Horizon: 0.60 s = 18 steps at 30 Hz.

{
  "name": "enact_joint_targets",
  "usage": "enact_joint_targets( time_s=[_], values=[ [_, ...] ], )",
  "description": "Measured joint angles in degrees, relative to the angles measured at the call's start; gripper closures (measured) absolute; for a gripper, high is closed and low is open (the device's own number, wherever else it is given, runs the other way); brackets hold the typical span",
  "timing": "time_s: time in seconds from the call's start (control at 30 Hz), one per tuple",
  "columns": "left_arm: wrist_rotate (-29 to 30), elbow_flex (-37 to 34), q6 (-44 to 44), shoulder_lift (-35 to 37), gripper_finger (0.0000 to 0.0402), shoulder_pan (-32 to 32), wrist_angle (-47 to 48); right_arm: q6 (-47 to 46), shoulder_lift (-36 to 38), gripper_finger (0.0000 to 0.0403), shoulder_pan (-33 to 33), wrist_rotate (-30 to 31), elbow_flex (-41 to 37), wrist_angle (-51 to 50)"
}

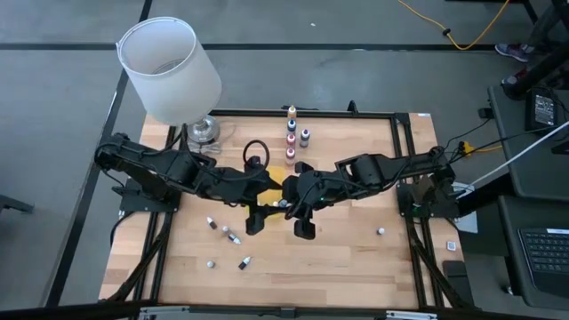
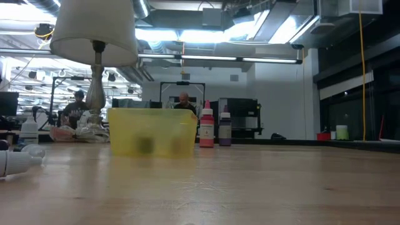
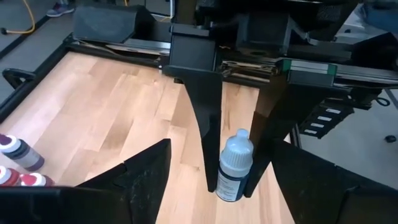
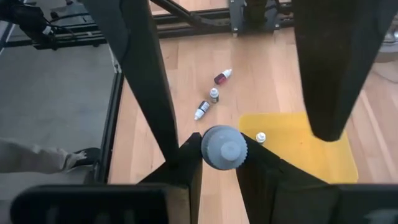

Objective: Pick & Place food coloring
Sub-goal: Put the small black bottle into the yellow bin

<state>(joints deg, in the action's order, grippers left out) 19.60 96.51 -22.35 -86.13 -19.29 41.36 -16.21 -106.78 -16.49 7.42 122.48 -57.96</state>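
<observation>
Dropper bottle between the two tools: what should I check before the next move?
1. Right tool shut on the small white-capped dropper bottle with dark contents: ok.
2. Bottle roughly upright in that grip: ok.
3. Left tool open, fingers either side of the bottle, apart from it: ok.
4. Bottle above the yellow translucent rectangular tray: cannot tell; its cap shows beside the tray's edge.
5. Loose bottles on the wooden table away from both tools: ok.
</observation>
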Motion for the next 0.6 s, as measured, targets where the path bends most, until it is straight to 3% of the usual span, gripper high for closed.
enact_joint_targets(
  time_s=[0.6],
  values=[
    [-2.9,0.0,-0.9,0.0,0.0228,0.0,0.2,1.4,0.0,0.0317,0.0,0.1,0.0,0.1]
  ],
)
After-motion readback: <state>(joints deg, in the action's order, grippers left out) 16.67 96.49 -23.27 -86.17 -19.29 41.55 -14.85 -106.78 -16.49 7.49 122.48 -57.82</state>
